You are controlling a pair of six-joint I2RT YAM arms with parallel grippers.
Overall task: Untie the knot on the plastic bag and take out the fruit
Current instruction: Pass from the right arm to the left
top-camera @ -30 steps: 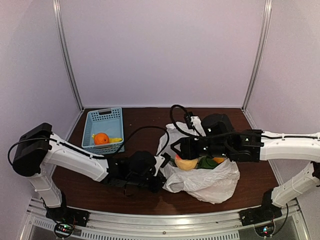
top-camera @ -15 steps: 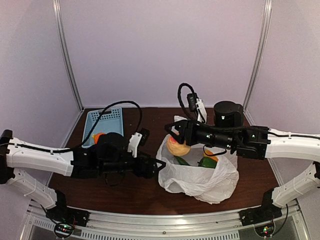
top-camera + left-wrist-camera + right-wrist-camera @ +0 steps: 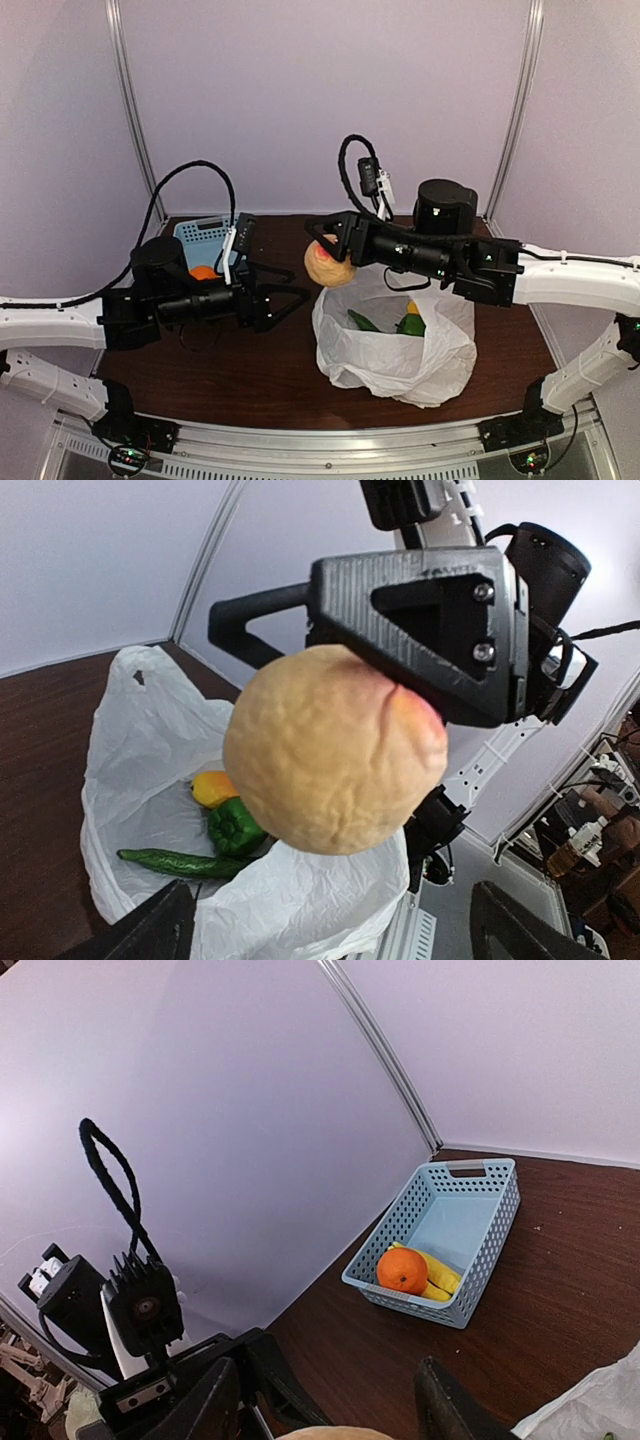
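Observation:
The white plastic bag (image 3: 400,350) lies with its mouth open; no knot shows. Inside are a yellow-orange fruit (image 3: 214,787), a green pepper (image 3: 234,826) and a long green one (image 3: 172,861). My right gripper (image 3: 322,252) is shut on a round peach-coloured fruit (image 3: 331,270), held in the air above the bag's left rim. In the left wrist view that fruit (image 3: 335,750) fills the middle. My left gripper (image 3: 285,300) hangs open and empty just left of it, jaws pointing at the fruit.
A light blue basket (image 3: 480,1205) at the back left holds an orange (image 3: 402,1270) and a banana (image 3: 437,1273). In the top view the left arm partly hides the basket (image 3: 205,238). Purple walls close in the brown table (image 3: 260,375).
My left gripper opened, let go of the bag and rose up and back to the left. My right gripper lifted the peach-coloured fruit out of the bag, up and leftward.

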